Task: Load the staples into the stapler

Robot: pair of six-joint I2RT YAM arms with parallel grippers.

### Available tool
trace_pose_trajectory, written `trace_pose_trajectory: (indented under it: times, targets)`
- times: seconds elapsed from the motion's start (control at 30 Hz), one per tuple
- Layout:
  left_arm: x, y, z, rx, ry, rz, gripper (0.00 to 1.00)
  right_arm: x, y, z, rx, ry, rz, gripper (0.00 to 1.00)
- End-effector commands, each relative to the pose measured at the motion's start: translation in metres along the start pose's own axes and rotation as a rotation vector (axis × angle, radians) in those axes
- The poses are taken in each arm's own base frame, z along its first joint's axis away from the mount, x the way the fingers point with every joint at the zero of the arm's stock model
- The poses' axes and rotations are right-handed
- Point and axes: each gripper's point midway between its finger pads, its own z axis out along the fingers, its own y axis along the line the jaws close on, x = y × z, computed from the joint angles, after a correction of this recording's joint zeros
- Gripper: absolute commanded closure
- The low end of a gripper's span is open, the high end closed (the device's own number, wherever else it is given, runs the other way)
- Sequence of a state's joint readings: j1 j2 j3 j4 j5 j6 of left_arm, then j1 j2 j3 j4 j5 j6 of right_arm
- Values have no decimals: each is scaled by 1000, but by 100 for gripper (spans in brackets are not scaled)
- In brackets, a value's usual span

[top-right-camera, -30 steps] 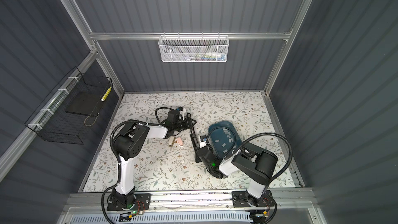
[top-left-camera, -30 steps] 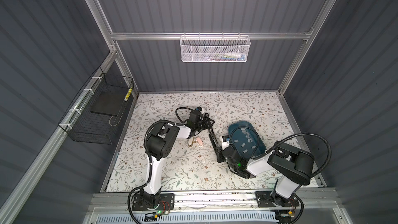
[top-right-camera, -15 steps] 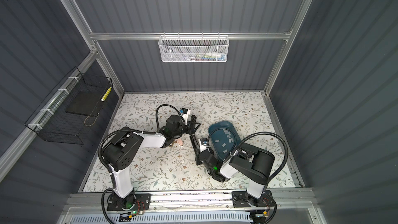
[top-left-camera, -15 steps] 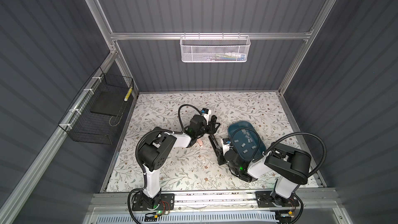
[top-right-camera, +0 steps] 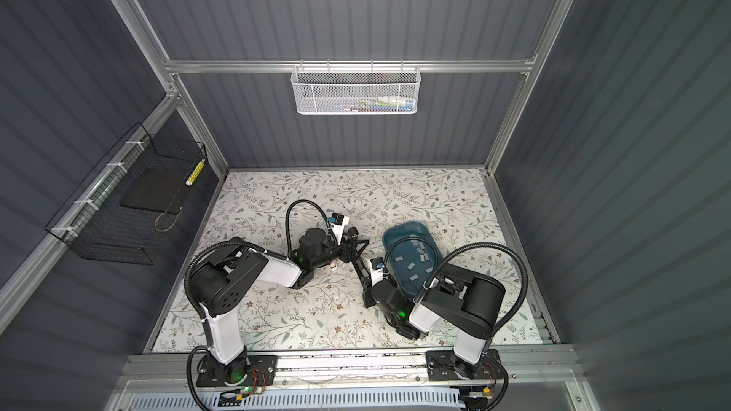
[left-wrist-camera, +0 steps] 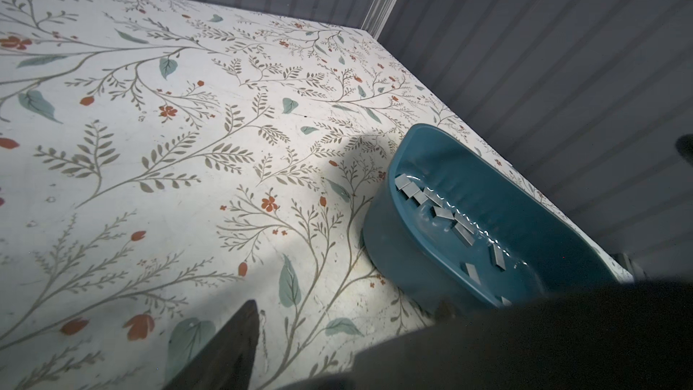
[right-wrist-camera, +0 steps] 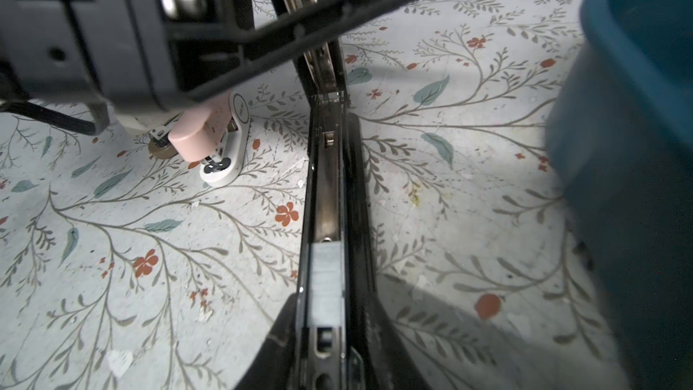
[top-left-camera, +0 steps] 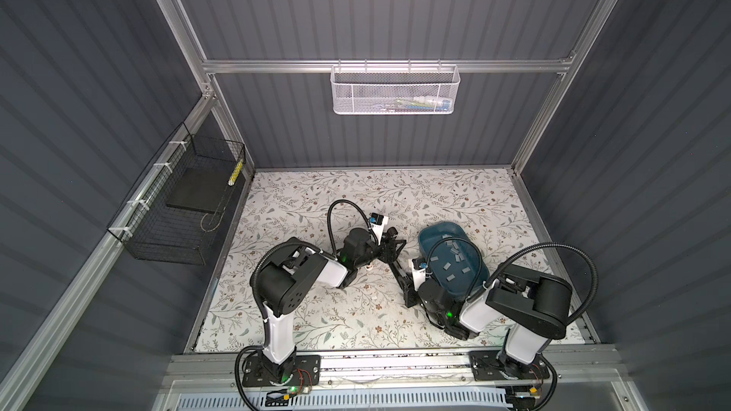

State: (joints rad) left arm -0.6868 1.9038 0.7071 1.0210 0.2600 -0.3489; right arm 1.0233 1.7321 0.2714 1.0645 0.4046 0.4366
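The black stapler [top-left-camera: 399, 274] [right-wrist-camera: 330, 181] lies hinged open on the floral table, its metal channel facing up. One grey strip of staples [right-wrist-camera: 326, 279] sits in that channel. More staples [top-left-camera: 451, 266] [left-wrist-camera: 442, 213] lie loose in the blue tray [top-left-camera: 425, 239]. My right gripper [top-left-camera: 410, 297] [right-wrist-camera: 333, 317] is at the stapler's near end. It is slightly open, with one finger on each side of the channel. My left gripper [top-left-camera: 391, 241] [left-wrist-camera: 337, 332] is at the stapler's far end by the raised lid. It is open wide, and bare table shows between its fingers.
A small pink and white stapler [right-wrist-camera: 210, 136] [top-left-camera: 370, 266] lies beside the left arm. The blue tray's wall [right-wrist-camera: 637, 144] stands close to the right gripper. A white mesh basket [top-left-camera: 395, 90] hangs on the back wall and a black wire basket [top-left-camera: 178, 207] on the left wall.
My left gripper has moved right and nearer, to the stapler's far end, and its jaws have spread wide. My right gripper stayed at the near end and its jaws parted a little.
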Motion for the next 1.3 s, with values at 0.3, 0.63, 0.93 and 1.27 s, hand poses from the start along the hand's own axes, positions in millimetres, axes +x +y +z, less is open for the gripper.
trace_pose_trajectory:
  times: [0.3,0.63,0.93,1.27]
  targets:
    - [-15,-22,-21,78,-132,137,14,-5,2,-17,-17,-36,-33,63]
    - [0,-34,-32,167,-152,185,7,-3,5,-16,-22,-33,-41,65]
    - [11,-31,-41,155,-168,185,7,-7,2,-19,-11,-56,-34,65]
    - [-24,-8,-41,-53,-131,64,7,-56,-1,-33,97,-74,17,66]
